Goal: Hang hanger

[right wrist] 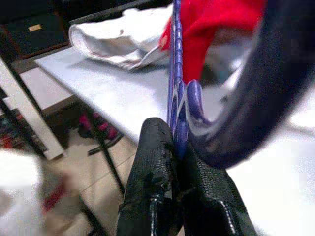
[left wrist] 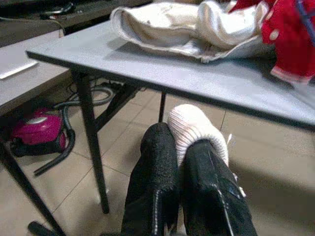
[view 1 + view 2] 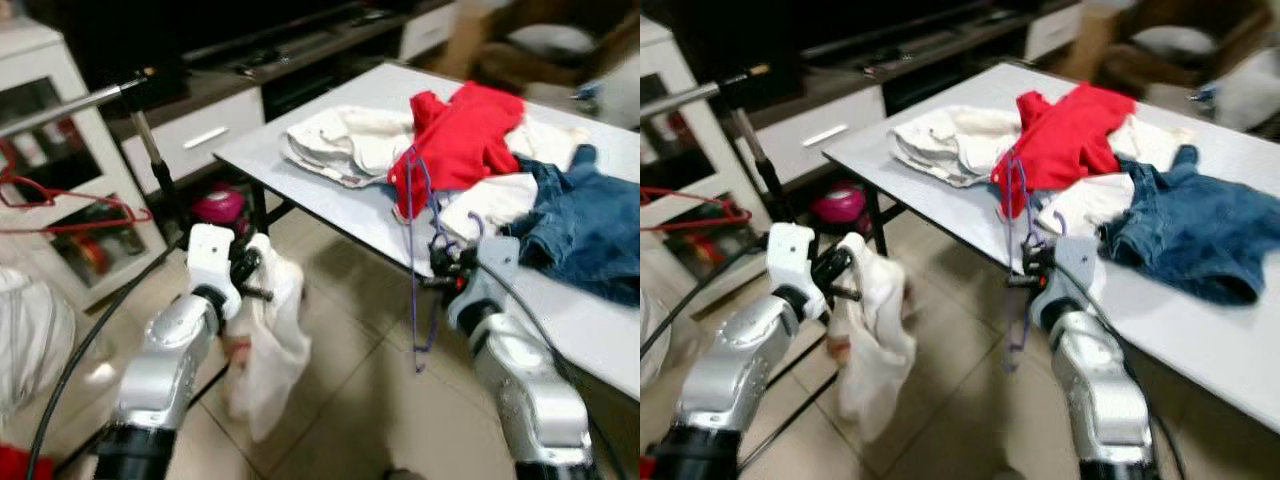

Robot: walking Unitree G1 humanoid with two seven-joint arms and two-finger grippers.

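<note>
We grip a white garment with our left tool, its two black fingers pressed together on a rolled edge of the cloth. The rest of the garment hangs limp over the tiled floor, just in front of the desk.

Our right tool is pinched on the purple hanger, which it holds at the desk's near edge. The hanger's thin frame runs up in front of the red garment on the desk and down below the edge toward the floor.

On the desk the red garment lies over a pile of cream cloth, with blue jeans beside it to the right.

To our left, a metal rail on a dark post carries a red hanger, in front of a white cabinet. A pink vacuum cleaner sits on the floor under the desk.
</note>
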